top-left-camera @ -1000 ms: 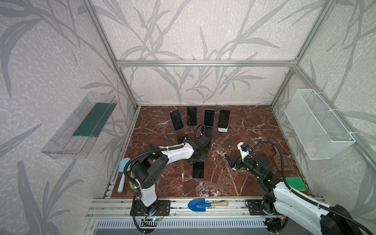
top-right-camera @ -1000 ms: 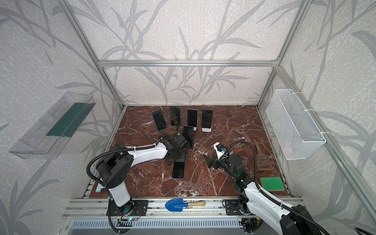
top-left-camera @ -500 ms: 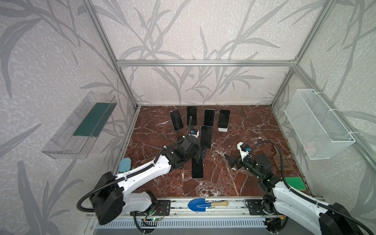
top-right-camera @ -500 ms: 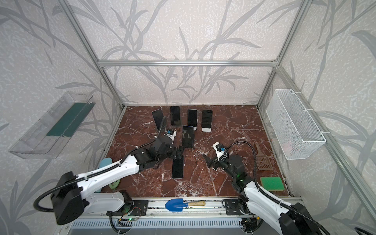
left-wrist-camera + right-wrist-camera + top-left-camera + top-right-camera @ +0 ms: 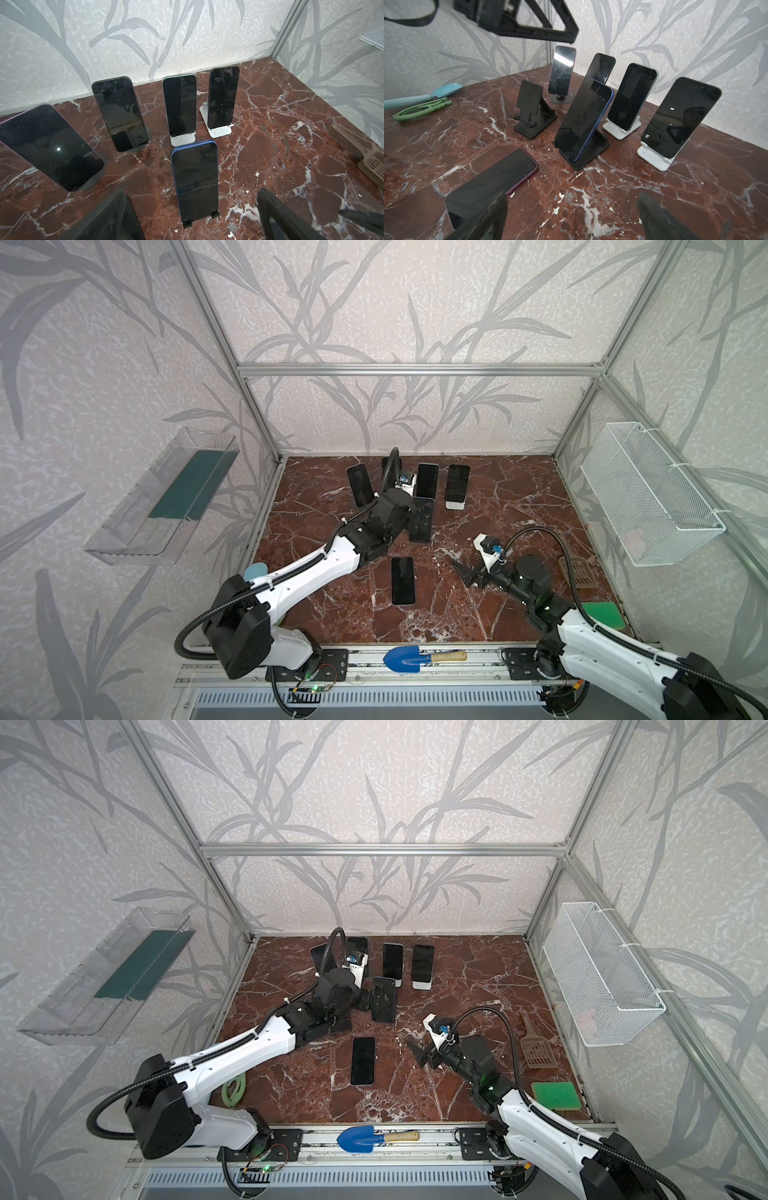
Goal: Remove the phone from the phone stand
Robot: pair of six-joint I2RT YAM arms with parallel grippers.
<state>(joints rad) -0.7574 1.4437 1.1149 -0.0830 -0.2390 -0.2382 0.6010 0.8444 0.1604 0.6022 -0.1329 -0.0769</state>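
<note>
Blue phone [image 5: 195, 178] leans back, long axis near upright, in its black stand [image 5: 593, 149], straight ahead of the left gripper [image 5: 192, 193], whose jaws gape wide and empty. The right gripper [image 5: 572, 199], likewise wide and empty, hangs farther off, so the left arm is nearer.

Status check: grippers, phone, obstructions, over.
Left gripper open, facing blue phone. Right gripper open, empty. Phone on black stand. Nothing between.

Blue phone [image 5: 195, 182] leans in black stand [image 5: 188, 224] on red marble worktop [image 5: 270, 145], seen between wide-spread left end effector [image 5: 191, 193] fingers, four more phones [image 5: 179, 106] propped behind.
</note>
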